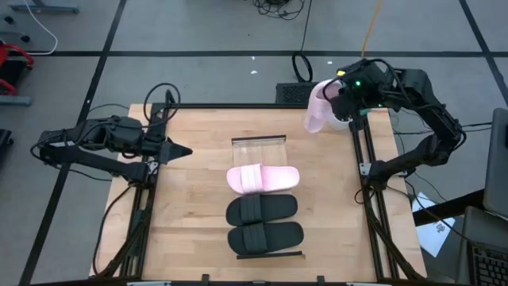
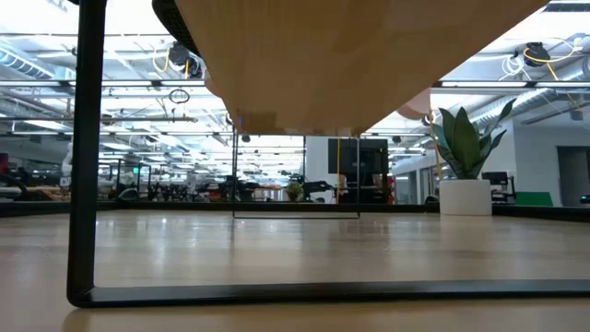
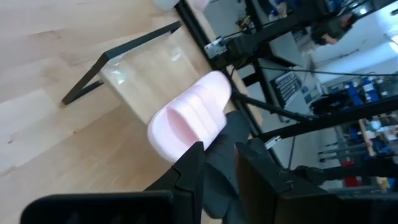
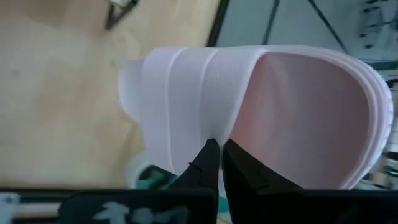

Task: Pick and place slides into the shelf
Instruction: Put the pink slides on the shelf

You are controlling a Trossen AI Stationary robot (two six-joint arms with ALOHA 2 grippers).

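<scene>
The shelf [image 1: 258, 151] lies lengthwise on the middle of the table, and its far end is bare. On it rest one pink slide [image 1: 263, 179] and two black slides [image 1: 262, 209] [image 1: 265, 237], soles down. My right gripper [image 1: 337, 99] is above the table's far right corner, shut on the second pink slide [image 1: 319, 107]. My left gripper [image 1: 184, 151] hovers open over the table's left part and points at the shelf. The left wrist view shows the resting pink slide [image 3: 189, 115] and the shelf [image 3: 149, 68]. My right gripper pinches the held pink slide by the edge of its wide strap [image 4: 208, 127], between the two fingers. One fingertip [image 4: 205, 163] is on the strap's ribbed outer face, the other [image 4: 239, 167] on the footbed side. The slide is lifted clear of the table and hangs tilted.
The shelf's dark metal frame [image 2: 83, 184] and its wooden underside [image 2: 350, 55] fill the low view. Dark rails run along the table's left and right edges [image 1: 367, 159]. Bare tabletop lies on either side of the shelf.
</scene>
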